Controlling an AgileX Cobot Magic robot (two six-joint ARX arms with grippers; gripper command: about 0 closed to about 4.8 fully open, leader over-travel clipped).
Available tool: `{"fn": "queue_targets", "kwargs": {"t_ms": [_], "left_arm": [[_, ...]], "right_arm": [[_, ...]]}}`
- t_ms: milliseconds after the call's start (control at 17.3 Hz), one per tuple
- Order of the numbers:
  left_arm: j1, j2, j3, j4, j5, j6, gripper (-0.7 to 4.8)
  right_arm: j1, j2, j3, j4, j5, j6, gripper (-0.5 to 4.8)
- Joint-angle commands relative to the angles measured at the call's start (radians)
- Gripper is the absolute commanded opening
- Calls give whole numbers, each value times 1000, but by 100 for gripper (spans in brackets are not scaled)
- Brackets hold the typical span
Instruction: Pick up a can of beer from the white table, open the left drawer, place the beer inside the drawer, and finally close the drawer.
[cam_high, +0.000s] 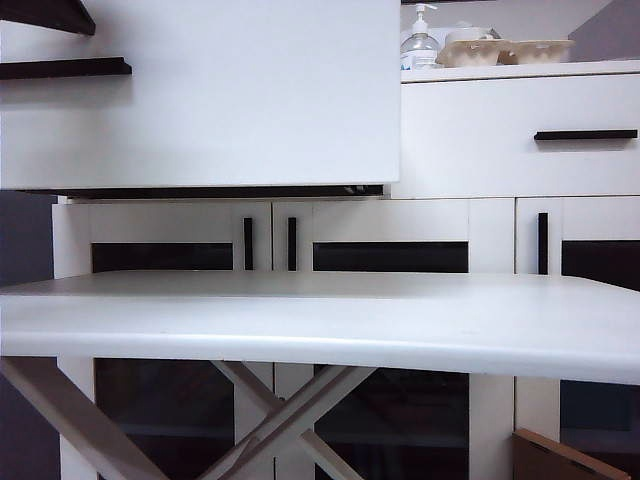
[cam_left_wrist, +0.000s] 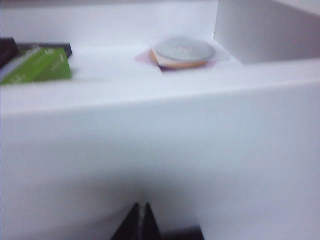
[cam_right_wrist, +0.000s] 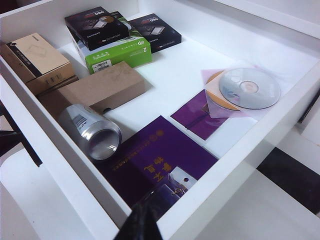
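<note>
While the wide white rectangular left drawer (cam_high: 200, 95) stands pulled out of the white cabinet (cam_high: 480, 235), the small silver aluminium can of beer (cam_right_wrist: 90, 131) lies on its side inside it, against the drawer's front panel, its dull round end showing. It rests partly on a dark purple booklet with gold characters (cam_right_wrist: 157, 160) and just beside a plain brown cardboard box (cam_right_wrist: 97, 90). Farther along the smooth white floor sit a green carton (cam_right_wrist: 117, 56), black boxes (cam_right_wrist: 95, 26) and a shiny silver disc in a clear sleeve (cam_right_wrist: 248, 88). The right gripper (cam_right_wrist: 140, 225) hangs over the drawer's front edge, its black fingers pressed together and empty. The left gripper (cam_left_wrist: 141, 222) sits low before the drawer's blank front panel, its dark fingertips also meeting with nothing between them; that view is blurred, so the green shape (cam_left_wrist: 37, 65) at the drawer's far corner is probably the same carton. Below, the large white table (cam_high: 320, 320) shows a matte, rounded edge on light wooden crossed legs (cam_high: 270, 415). A clear pump bottle (cam_high: 420, 40) and egg cartons (cam_high: 505, 50) stand on the cabinet top.
</note>
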Motion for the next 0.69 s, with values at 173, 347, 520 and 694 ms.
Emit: {"fn": "queue_targets", "kwargs": {"t_ms": [173, 347, 520, 694], "left_arm": [[-1, 57, -2, 156, -49, 5, -6], [-1, 117, -2, 223, -48, 5, -6], [-1, 151, -2, 253, -50, 4, -6], [-1, 171, -2, 301, -68, 4, -6]], "right_arm": [[2, -4, 1, 13, -66, -6, -1], [2, -4, 1, -13, -92, -9, -1], [2, -4, 1, -95, -151, -45, -1], [2, -4, 1, -124, -165, -46, -1]]}}
